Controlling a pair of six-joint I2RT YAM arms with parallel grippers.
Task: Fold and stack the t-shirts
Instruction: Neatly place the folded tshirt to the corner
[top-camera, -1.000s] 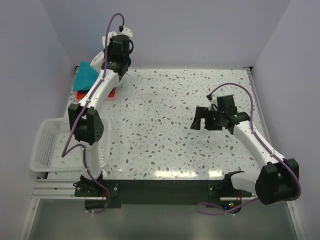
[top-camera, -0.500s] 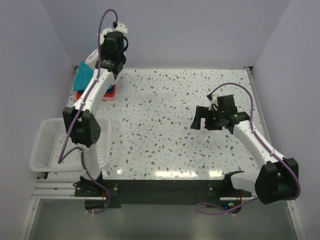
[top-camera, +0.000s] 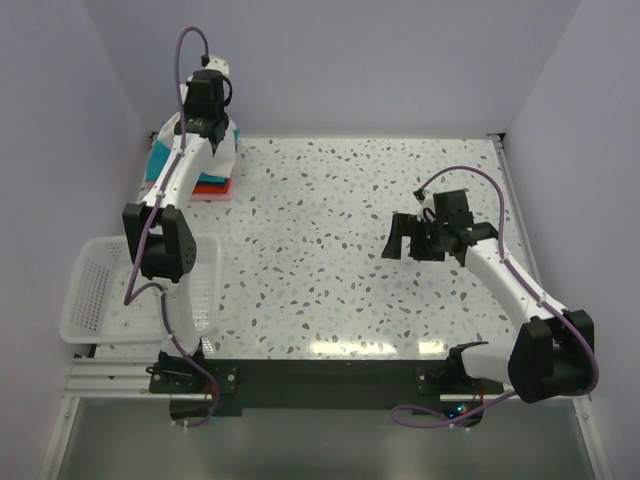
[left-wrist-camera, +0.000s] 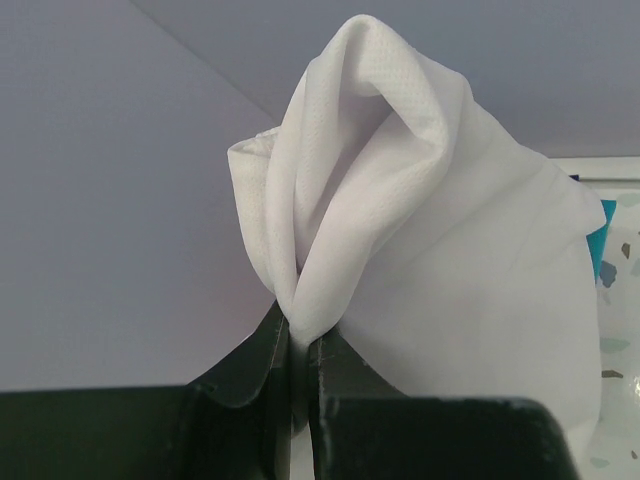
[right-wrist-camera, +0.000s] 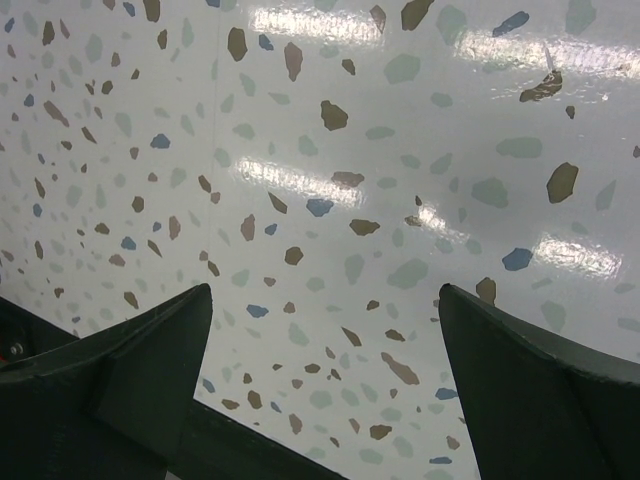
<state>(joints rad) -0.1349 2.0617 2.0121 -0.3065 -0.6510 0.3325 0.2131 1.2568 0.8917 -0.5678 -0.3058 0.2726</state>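
Four shirts were gathered at the far left corner of the counter (top-camera: 350, 220). A teal shirt (top-camera: 157, 165), a red-orange shirt (top-camera: 212, 186) and a pink shirt lay flat in a stack, with the teal one on top. The white shirt (left-wrist-camera: 400, 230) hung over them from the left claw (left-wrist-camera: 303, 335). That claw was squeezed almost shut, pinching a bunched fold of white cloth that rose in a soft loop above the dark fingertips and draped away to one side. The fabric looked thin and matte, with a fine dimpled knit. It would probably handle as light and limp, sagging and creasing wherever it was not supported, with little risk of damage. A single pinch would likely let it crumple, so holding it along a hem or shoulder edge, ideally at two places, seemed better for laying it flat. The right claw (right-wrist-camera: 325, 300) stood wide open and empty over bare, glossy, speckled counter, well apart from the stack. A stiff white plastic mesh basket (top-camera: 95, 290) sat at the near left edge.
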